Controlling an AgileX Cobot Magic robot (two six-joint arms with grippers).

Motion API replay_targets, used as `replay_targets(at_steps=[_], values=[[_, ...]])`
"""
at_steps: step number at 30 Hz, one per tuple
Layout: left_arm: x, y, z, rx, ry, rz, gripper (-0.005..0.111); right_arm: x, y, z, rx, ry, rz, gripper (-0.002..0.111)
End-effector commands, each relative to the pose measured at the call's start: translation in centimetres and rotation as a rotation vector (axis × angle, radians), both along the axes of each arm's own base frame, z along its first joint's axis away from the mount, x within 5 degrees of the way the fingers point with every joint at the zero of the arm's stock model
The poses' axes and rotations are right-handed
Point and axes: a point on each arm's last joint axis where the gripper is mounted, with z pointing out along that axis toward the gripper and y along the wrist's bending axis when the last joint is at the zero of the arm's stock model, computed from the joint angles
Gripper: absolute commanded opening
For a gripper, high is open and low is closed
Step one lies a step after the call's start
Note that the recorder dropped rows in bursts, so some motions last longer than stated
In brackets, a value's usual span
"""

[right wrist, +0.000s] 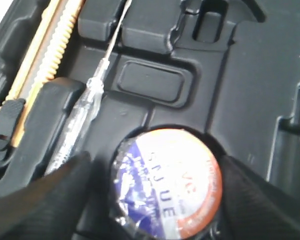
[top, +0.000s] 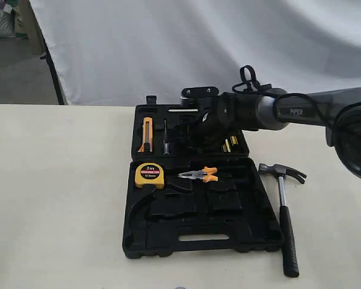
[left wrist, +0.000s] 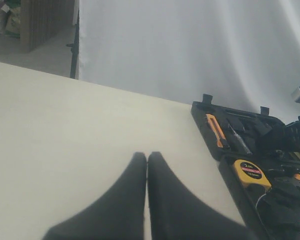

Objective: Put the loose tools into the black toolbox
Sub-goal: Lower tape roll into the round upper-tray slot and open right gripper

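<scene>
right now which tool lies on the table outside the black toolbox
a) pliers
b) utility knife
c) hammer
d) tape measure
c: the hammer lies on the table just to the right of the black toolbox, while the tape measure, pliers and utility knife all sit inside the case.

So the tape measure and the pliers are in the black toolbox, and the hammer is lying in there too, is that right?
Not quite: the hammer is not in the black toolbox; it lies on the table beside the case's right edge, as the exterior view shows. The tape measure and pliers are inside.
</scene>
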Motion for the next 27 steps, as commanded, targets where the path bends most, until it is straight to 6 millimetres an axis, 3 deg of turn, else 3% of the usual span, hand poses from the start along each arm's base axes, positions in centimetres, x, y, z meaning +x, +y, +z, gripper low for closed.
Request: replay_targets(at_steps=[1,11,14,19,23,27], values=[[-0.1,0.1,0.2,0.002,-0.013,0.026,0.001,0.2,-0.3,0.3,0.006,-0.004,-0.011,0.079],[-0.1,0.1,0.2,0.002,-0.013,0.026,0.001,1.1,-2.7,7.5,0.068,-0.132,-0.052,0.080],[-0.1,0.1,0.2,0.002,-0.013,0.026,0.001,1.0,-2.7,8.0,0.071,-0.139,-0.050,0.073],[-0.1,0.1,0.2,0.002,-0.013,0.026,0.001,0.5,-1.4,6.1,0.049,-0.111,-0.016,0.031],[-0.1,0.1,0.2,0.002,-0.013,0.026,0.001,0.6,-1.0,2.9,0.010,-0.062,-0.003,0.000],[-0.1,0.1,0.2,0.002,-0.013,0.026,0.001,0.3,-1.3,-0.8,-0.043,0.050,-0.005,0.000]])
